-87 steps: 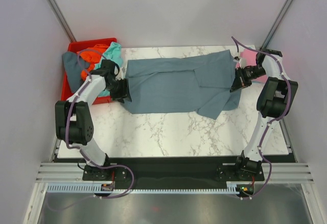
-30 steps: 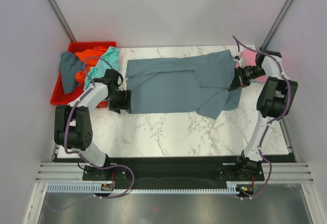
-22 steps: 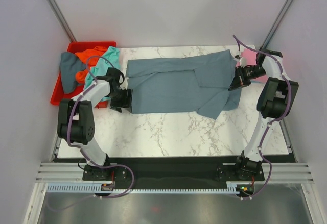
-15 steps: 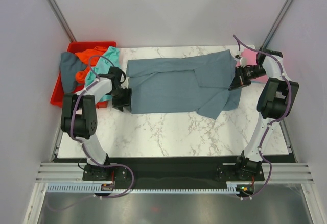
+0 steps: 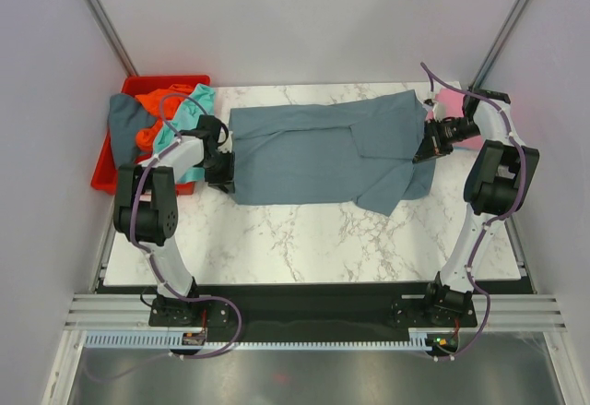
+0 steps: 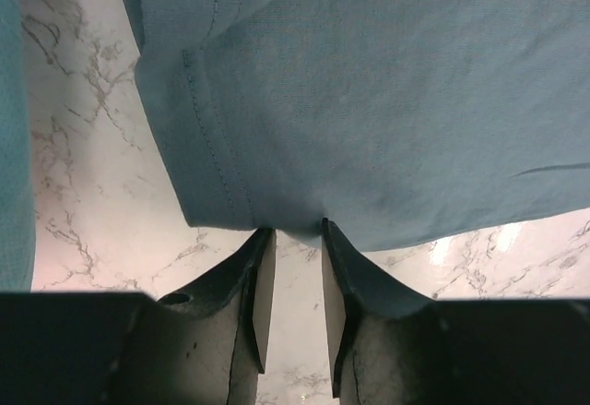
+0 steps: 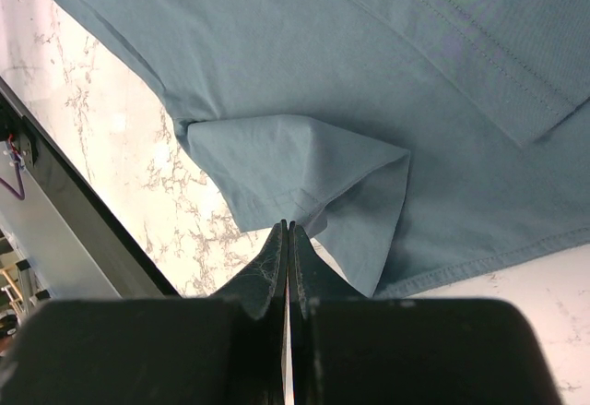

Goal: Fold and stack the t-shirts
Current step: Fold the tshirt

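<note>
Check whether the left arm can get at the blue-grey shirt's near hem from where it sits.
Probably yes: the left fingers stand apart right at the hem of the blue-grey shirt, with its edge between their tips.

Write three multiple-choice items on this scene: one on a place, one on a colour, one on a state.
1. The red bin sits at the table's:
A. far left corner
B. near right corner
C. centre

2. The t-shirt spread across the table is:
A. orange
B. pink
C. blue-grey

3. The right gripper is:
A. wide open
B. shut
C. out of every view

Key:
1 A: the top view shows the bin beside the far left corner.
2 C: the spread cloth is blue-grey in all three views.
3 B: in the right wrist view its fingers meet with no gap.
</note>
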Available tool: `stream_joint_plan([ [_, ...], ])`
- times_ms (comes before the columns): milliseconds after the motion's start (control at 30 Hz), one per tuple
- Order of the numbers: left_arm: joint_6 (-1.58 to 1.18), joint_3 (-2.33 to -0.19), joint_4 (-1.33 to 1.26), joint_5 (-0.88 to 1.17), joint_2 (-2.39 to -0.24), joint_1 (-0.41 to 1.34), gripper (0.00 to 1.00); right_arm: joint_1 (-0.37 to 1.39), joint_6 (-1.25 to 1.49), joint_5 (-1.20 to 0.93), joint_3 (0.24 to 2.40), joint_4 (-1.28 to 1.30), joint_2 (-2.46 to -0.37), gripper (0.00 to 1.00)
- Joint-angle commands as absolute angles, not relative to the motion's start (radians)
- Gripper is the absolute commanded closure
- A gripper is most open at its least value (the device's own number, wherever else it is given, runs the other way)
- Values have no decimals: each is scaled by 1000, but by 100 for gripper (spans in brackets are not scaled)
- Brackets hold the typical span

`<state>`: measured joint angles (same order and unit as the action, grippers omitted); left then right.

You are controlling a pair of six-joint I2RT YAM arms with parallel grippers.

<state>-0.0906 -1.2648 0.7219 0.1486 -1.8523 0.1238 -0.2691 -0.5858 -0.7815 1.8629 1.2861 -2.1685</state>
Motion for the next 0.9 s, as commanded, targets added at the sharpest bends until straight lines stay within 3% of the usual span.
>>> stream_joint_plan([
  [0,-120,-1292,706,147,-1852,118,66,-268,-586,-816,1873,1270,-2141,100],
  [33,-114,-1287,704,150,-1850,118,67,-268,-587,-816,1871,1270,-2141,100],
  [133,-98,-1279,692,182,-1858,120,96,-270,-589,-818,1862,1269,-2140,100],
  [167,-94,-1287,689,183,-1861,124,98,-268,-588,-821,1861,1267,-2140,100],
  [567,-54,-1523,712,199,-1867,271,98,-268,-578,-819,1868,1256,-2138,100],
  [600,-52,-1537,716,192,-1877,281,96,-268,-577,-821,1868,1256,-2140,100],
  [633,-52,-1558,716,167,-1888,294,76,-270,-575,-821,1870,1258,-2143,100],
  [733,-46,-1586,722,99,-1919,310,40,-268,-574,-822,1871,1255,-2143,100],
  [867,-38,-1553,729,57,-1872,311,36,-268,-584,-821,1850,1253,-2128,100],
])
